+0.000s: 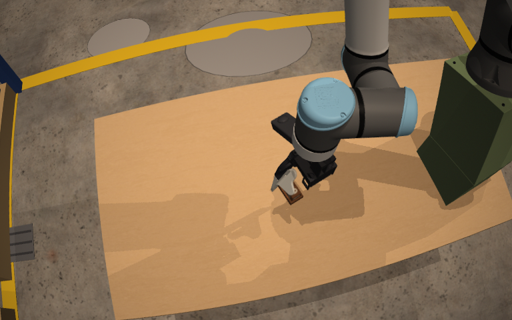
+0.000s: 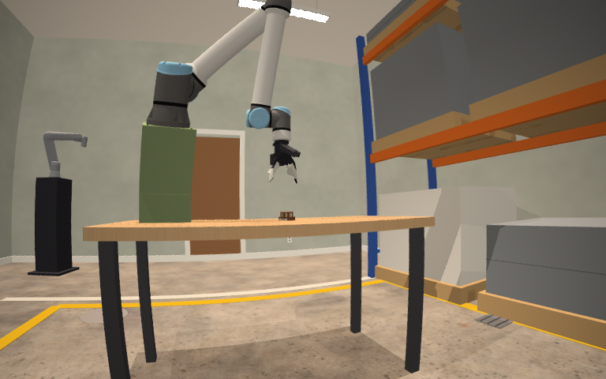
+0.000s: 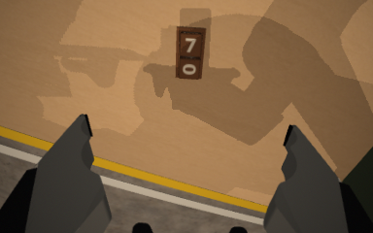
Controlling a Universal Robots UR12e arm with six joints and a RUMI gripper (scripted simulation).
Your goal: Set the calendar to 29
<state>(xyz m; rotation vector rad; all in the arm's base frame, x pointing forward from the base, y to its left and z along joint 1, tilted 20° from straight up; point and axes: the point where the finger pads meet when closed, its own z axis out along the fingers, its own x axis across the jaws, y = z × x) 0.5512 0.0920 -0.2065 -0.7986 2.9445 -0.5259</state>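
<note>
Calendar tray [image 3: 190, 52], at 12 o'clock in your wrist view, rests on the table [image 2: 231, 227] with cubes showing 7 [image 3: 189, 46] and 0 [image 3: 189, 69]. Your gripper [image 2: 282, 177] hangs above it, fingers spread wide and holding nothing.

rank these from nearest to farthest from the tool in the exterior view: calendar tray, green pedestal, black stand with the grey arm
The tool hangs open above the table.
1. Calendar tray: on the table top almost straight below the tool.
2. Green pedestal: to the tool's left in this view, at the table's far end.
3. Black stand with the grey arm: on the floor by the left wall.
</note>
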